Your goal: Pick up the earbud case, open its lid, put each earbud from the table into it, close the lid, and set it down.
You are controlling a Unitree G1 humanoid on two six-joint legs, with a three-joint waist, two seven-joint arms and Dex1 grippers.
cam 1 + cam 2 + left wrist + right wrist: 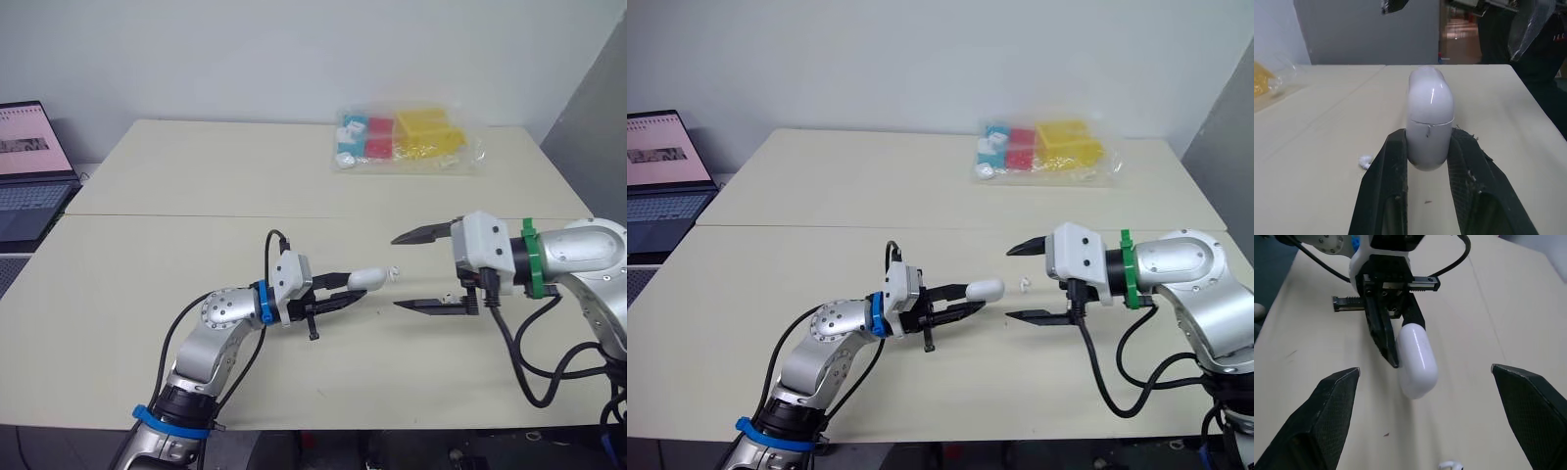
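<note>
My left gripper (343, 292) is shut on the white earbud case (366, 279), holding it by its lower end a little above the table, with its lid shut and pointing toward my right gripper. In the left wrist view the case (1429, 120) sits between both black fingers (1385, 181). My right gripper (423, 269) stands wide open just right of the case, nothing between its fingers. A small white earbud (1025, 285) lies on the table between the two grippers, also seen as an earbud (1450, 465) in the right wrist view and an earbud (1365, 161) in the left wrist view.
A clear plastic bag (407, 139) with yellow, red, blue and white items lies at the far side of the table (176, 294). An open laptop (29, 166) stands off the table's left edge.
</note>
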